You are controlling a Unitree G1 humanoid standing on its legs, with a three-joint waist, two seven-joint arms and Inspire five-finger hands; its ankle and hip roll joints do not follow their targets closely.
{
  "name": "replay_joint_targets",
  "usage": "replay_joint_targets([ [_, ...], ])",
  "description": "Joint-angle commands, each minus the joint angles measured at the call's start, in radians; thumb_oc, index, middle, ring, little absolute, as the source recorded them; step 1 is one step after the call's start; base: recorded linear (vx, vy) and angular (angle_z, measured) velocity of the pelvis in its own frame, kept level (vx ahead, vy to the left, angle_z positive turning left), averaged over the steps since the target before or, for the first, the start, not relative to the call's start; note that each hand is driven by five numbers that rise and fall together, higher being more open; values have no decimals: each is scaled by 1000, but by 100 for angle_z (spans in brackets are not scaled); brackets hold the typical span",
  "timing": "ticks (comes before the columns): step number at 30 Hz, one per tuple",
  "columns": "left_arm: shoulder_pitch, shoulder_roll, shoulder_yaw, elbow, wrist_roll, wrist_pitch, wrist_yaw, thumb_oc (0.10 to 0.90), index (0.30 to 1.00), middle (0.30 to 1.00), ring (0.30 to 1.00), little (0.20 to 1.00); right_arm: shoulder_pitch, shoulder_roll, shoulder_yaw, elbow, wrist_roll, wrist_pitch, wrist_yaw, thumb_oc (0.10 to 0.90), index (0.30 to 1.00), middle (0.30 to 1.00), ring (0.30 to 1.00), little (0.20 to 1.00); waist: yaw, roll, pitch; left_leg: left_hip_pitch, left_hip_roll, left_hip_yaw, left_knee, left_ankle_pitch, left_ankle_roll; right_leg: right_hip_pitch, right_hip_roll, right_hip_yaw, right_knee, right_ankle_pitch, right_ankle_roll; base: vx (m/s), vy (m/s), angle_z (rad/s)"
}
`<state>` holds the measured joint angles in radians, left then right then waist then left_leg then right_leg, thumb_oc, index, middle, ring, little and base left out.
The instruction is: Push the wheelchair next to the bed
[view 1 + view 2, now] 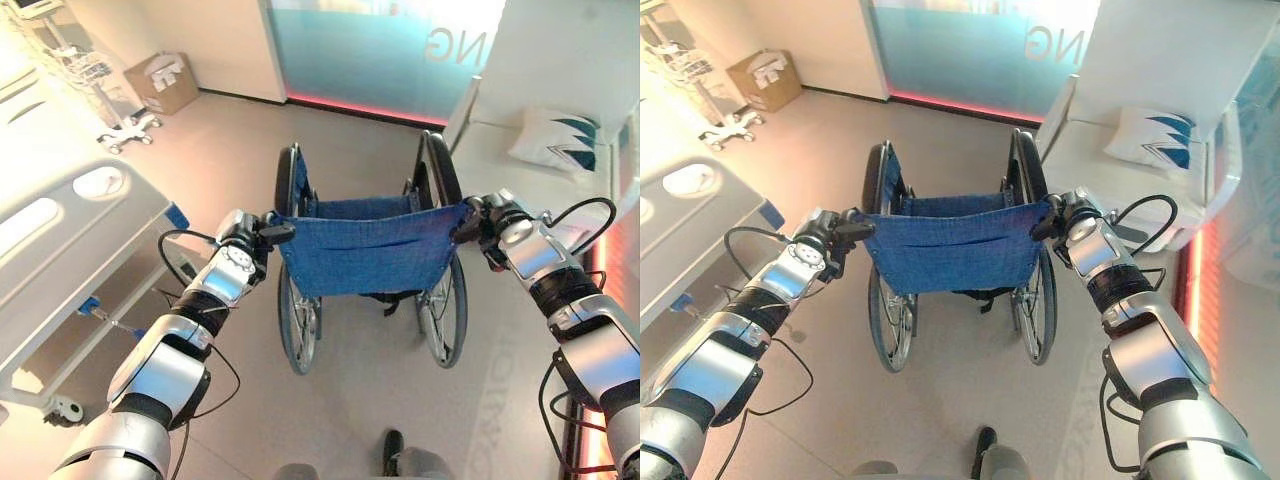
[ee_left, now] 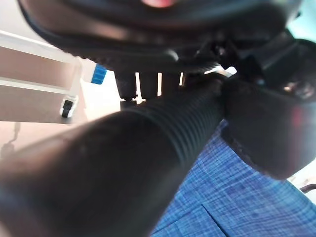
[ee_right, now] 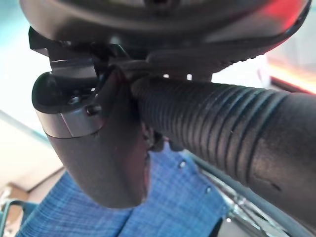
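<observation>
The wheelchair (image 1: 365, 250), with a blue woven fabric back and 2 spoked wheels, stands beside the white bed (image 1: 70, 240). The left hand (image 1: 243, 240) and right hand (image 1: 487, 222) curl their fingers around its ribbed black rubber grips (image 3: 217, 123).

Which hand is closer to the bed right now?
Left. The left hand grips the wheelchair's left push handle, on the side where the bed stands. The right hand grips the right handle, with the whole blue seat back between it and the bed.
</observation>
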<state>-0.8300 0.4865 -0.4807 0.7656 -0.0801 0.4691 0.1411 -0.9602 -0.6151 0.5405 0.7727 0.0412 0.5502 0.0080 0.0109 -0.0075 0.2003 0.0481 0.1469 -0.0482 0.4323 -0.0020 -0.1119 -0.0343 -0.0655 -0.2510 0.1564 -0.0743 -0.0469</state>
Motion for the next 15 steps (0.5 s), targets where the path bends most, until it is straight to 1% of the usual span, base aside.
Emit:
replay_joint_targets([
  [1, 177, -41, -40, -33, -48, -106, -126, 400, 300, 300, 300, 300, -11, -34, 115, -108, -117, -215, 91, 400, 300, 300, 300, 300, 45, -54, -10, -41, -7, 36, -90, 133, 53, 1, -48, 4, -26, 107, 71, 335, -212, 30],
  [2, 196, -44, -35, -58, -44, -97, -131, 400, 300, 300, 300, 300, -15, -30, 118, -104, -132, -220, 97, 400, 300, 300, 300, 300, 64, -49, 3, -73, -56, 51, -115, 118, 58, 46, -32, 4, -50, 100, 71, 286, -160, 6],
  [3, 201, -44, -34, -66, -41, -93, -132, 400, 300, 300, 300, 300, -16, -30, 118, -103, -141, -224, 101, 400, 300, 300, 300, 300, 70, -46, 7, -84, -70, 59, -126, 116, 58, 59, -26, 4, -58, 98, 71, 479, -228, -4],
  [4, 211, -39, -36, -100, -36, -74, -153, 400, 300, 300, 300, 300, -22, -23, 120, -100, -183, -223, 115, 400, 300, 300, 300, 300, 96, -33, 27, -157, -137, 92, -161, 121, 54, 110, 0, 11, -90, 88, 70, 406, -168, -4],
  [5, 215, -33, -42, -111, -37, -74, -166, 400, 300, 300, 300, 300, -30, -24, 125, -95, -201, -225, 117, 400, 300, 300, 300, 300, 113, -21, 38, -201, -170, 118, -194, 131, 51, 135, 20, 11, -106, 82, 70, 460, -178, -18],
  [6, 219, -24, -46, -122, -36, -71, -185, 400, 300, 300, 300, 300, -41, -24, 131, -90, -227, -230, 128, 400, 300, 300, 300, 300, 129, -12, 48, -227, -193, 135, -217, 138, 51, 154, 35, 17, -116, 75, 70, 296, -105, -22],
  [7, 221, -17, -48, -126, -36, -74, -195, 400, 300, 300, 300, 300, -46, -28, 136, -87, -238, -232, 134, 400, 300, 300, 300, 300, 137, -5, 50, -243, -205, 144, -242, 149, 49, 164, 47, 20, -121, 72, 69, 433, -116, -45],
  [8, 239, 14, -55, -153, -39, -80, -223, 400, 300, 300, 300, 300, -62, -42, 151, -77, -263, -252, 154, 400, 300, 300, 300, 300, 165, 12, 50, -277, -234, 161, -312, 181, 50, 193, 80, 36, -132, 61, 68, 377, -87, -46],
  [9, 247, 23, -52, -163, -35, -82, -230, 400, 300, 300, 300, 300, -66, -47, 155, -75, -265, -256, 159, 400, 300, 300, 300, 300, 174, 16, 48, -284, -242, 163, -335, 191, 52, 202, 89, 42, -134, 57, 67, 479, -100, -74],
  [10, 262, 42, -47, -190, -27, -79, -249, 400, 300, 300, 300, 300, -76, -57, 161, -72, -269, -261, 174, 400, 300, 300, 300, 300, 191, 23, 44, -294, -257, 162, -370, 209, 57, 215, 108, 55, -134, 46, 64, 373, -59, -65],
  [12, 289, 74, -36, -235, -2, -66, -297, 400, 300, 300, 300, 300, -91, -72, 164, -60, -252, -271, 191, 400, 300, 300, 300, 300, 218, 32, 34, -303, -277, 179, -400, 221, 71, 232, 134, 67, -117, 13, 56, 504, -38, -76],
  [13, 304, 92, -33, -261, 40, -60, -323, 400, 300, 300, 300, 300, -102, -74, 166, -39, -280, -286, 214, 400, 300, 300, 300, 300, 236, 32, 22, -306, -285, 210, -385, 200, 92, 236, 148, 57, -86, -25, 47, 565, 9, -65],
  [14, 307, 106, -32, -274, 56, -52, -335, 400, 300, 300, 300, 300, -108, -73, 175, -23, -286, -301, 220, 400, 300, 300, 300, 300, 244, 31, 17, -299, -283, 223, -368, 177, 110, 230, 150, 46, -54, -50, 42, 466, 21, -39],
  [15, 310, 110, -32, -275, 60, -51, -340, 400, 300, 300, 300, 300, -108, -70, 178, -14, -281, -307, 218, 400, 300, 300, 300, 300, 249, 28, 12, -296, -282, 221, -358, 165, 120, 231, 148, 44, -35, -64, 42, 578, 28, -27],
])
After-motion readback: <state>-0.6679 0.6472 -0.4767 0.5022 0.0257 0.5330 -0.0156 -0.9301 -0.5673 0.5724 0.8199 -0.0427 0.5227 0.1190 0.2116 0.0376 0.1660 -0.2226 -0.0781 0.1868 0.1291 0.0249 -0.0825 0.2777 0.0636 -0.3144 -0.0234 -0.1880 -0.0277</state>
